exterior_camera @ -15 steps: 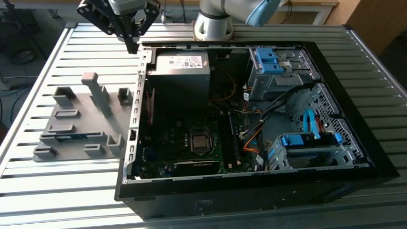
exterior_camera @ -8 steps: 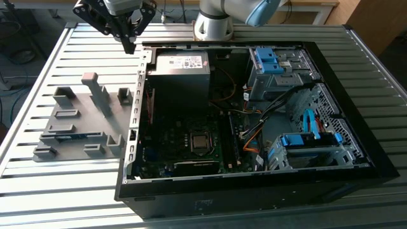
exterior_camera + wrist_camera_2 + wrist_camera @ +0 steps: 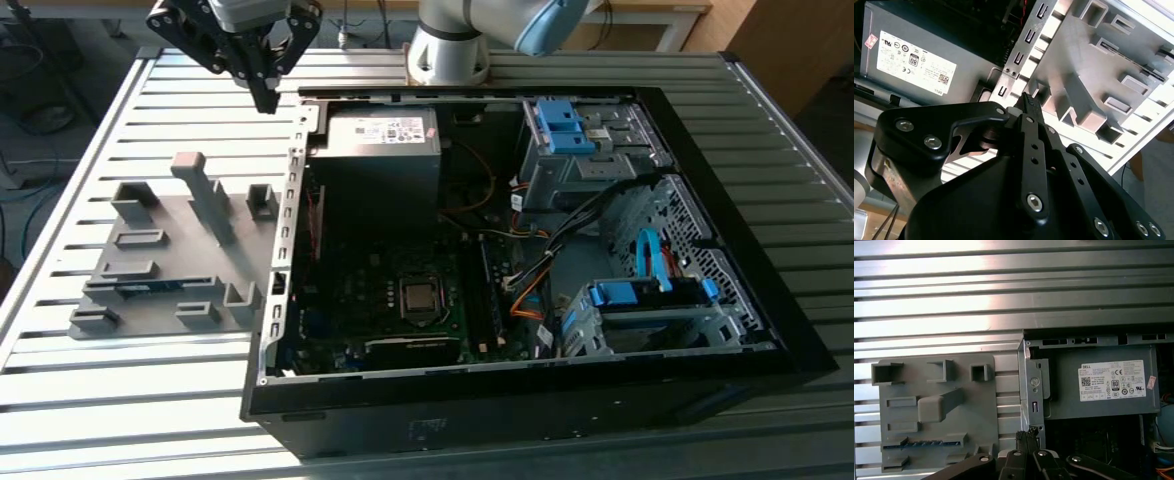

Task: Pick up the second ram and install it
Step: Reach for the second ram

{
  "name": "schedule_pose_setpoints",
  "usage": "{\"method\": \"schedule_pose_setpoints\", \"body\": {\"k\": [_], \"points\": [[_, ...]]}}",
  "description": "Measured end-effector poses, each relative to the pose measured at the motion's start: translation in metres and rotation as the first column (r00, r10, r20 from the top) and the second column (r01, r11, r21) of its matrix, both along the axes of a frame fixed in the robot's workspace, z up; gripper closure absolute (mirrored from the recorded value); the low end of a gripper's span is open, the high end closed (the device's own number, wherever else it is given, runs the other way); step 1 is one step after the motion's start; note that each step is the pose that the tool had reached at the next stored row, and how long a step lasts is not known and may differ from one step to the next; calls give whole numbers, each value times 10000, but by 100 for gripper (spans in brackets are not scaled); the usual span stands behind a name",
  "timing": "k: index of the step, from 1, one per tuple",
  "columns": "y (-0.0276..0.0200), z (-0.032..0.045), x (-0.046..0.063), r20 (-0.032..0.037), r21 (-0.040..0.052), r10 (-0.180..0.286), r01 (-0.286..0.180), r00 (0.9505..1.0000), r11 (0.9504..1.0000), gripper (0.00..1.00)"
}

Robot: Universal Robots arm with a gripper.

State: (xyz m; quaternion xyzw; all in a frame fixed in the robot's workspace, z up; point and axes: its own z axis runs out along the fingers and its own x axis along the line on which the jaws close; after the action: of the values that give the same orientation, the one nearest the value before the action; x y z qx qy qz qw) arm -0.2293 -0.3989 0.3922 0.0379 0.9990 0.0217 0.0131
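The second ram [image 3: 150, 286] is a thin blue stick lying in a slot near the front of the grey holder block [image 3: 200, 215], on the exterior view's left. In the first wrist view the ram [image 3: 921, 444] shows as a blue strip low in the holder [image 3: 969, 410]. My gripper [image 3: 267, 98] hangs above the table's far side, beyond the holder and beside the case's far left corner, well away from the ram. Its black fingers [image 3: 1027, 107] are shut together with nothing between them. Their tips [image 3: 1026, 434] hover near the case's metal edge.
An open black computer case [image 3: 747, 330] lies on the slatted metal table [image 3: 80, 400]. Inside are a grey power supply [image 3: 380, 140], the motherboard with its processor [image 3: 419, 297], cables and blue-tabbed drive bays [image 3: 567, 125]. The arm's base [image 3: 447, 55] stands behind the case.
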Motion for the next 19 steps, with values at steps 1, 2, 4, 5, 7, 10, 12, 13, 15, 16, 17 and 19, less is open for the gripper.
{"method": "schedule_pose_setpoints", "body": {"k": [1,2,4,5,7,10,12,13,15,16,17,19], "points": [[0,0,-4,0,0,-1,1,10000,10000,89],[0,0,-7,0,0,0,0,10000,10000,89],[0,-1,-15,0,0,0,0,10000,10000,89],[0,-1,-18,0,0,0,0,10000,10000,89],[0,-1,-24,0,0,0,0,10000,10000,89],[0,-2,-35,0,0,1,-1,10000,10000,89],[0,-2,-43,-1,0,0,0,10000,10000,89],[0,-2,-47,0,0,0,0,10000,10000,89],[0,-3,-54,0,0,0,0,10000,10000,89],[0,-3,-58,0,0,0,0,10000,10000,89],[0,-3,-63,0,0,-1,1,10000,10000,89],[0,-3,-69,0,0,0,0,10000,10000,89]]}}
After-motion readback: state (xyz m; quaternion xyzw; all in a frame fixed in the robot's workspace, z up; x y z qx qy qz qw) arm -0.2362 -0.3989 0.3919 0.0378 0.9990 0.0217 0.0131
